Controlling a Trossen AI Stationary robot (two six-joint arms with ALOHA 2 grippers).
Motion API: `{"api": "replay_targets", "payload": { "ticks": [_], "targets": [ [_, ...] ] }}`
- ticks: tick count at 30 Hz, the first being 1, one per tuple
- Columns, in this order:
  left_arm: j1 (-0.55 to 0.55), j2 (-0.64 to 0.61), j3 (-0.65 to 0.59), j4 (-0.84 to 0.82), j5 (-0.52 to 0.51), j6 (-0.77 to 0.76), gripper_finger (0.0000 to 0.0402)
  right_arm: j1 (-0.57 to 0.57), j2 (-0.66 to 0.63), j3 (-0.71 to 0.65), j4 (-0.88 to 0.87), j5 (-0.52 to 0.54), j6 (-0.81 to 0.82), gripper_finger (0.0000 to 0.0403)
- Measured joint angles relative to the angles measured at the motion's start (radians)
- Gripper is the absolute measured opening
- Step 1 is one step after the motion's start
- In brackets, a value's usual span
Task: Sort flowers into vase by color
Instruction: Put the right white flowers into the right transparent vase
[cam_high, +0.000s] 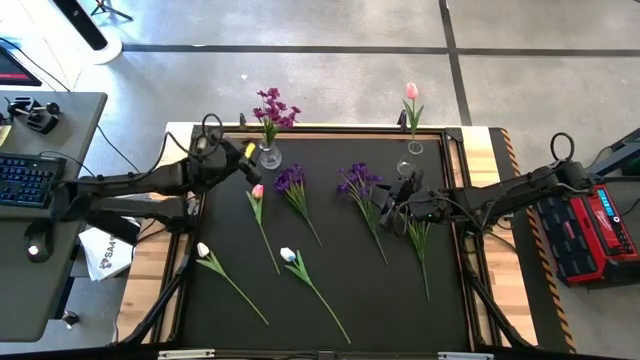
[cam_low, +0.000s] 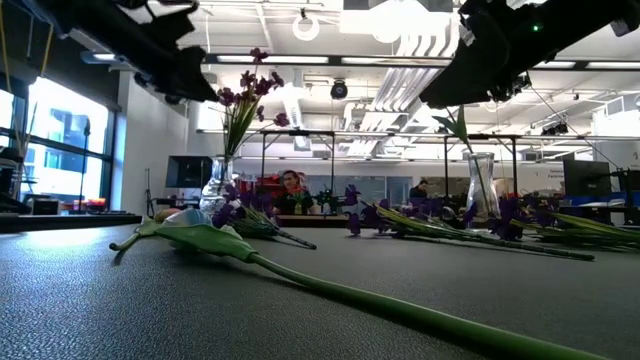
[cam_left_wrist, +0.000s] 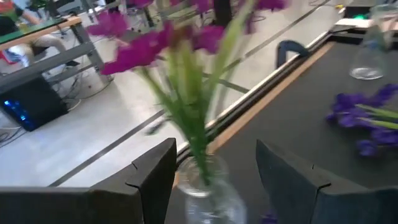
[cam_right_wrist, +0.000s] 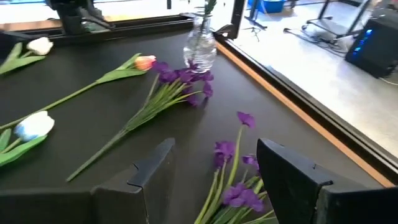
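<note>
Black matting (cam_high: 330, 300) covered the table where loose flowers (cam_high: 262, 215) lay scattered across the middle and near edge, with purple stems already standing in the left vase (cam_high: 269, 155) at the far edge. Left gripper (cam_high: 243, 160) stood open just beside that vase; right gripper (cam_high: 392, 200) hung open over a purple bunch (cam_high: 362, 190). Light, floppy stems looked best pinched mid-stalk.
</note>
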Motion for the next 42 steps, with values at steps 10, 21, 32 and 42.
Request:
{"api": "replay_targets", "payload": {
  "ticks": [10,21,32,42],
  "targets": [
    [-0.302,0.013,0.011,-0.046,-0.085,-0.142,0.0209,0.009,0.000,0.000,-0.028,-0.049,0.013,0.0208],
    [-0.550,0.093,0.003,-0.126,-0.108,-0.332,0.0209,0.073,0.000,0.000,-0.152,-0.147,0.192,0.0208],
    [-0.676,0.279,0.038,-0.138,-0.073,-0.496,0.0209,0.243,0.046,0.000,-0.033,-0.134,0.305,0.0208],
    [-0.890,0.356,0.057,-0.142,-0.081,-0.669,0.0209,0.378,0.461,0.209,0.114,-0.074,0.364,0.0208]
  ]
}}
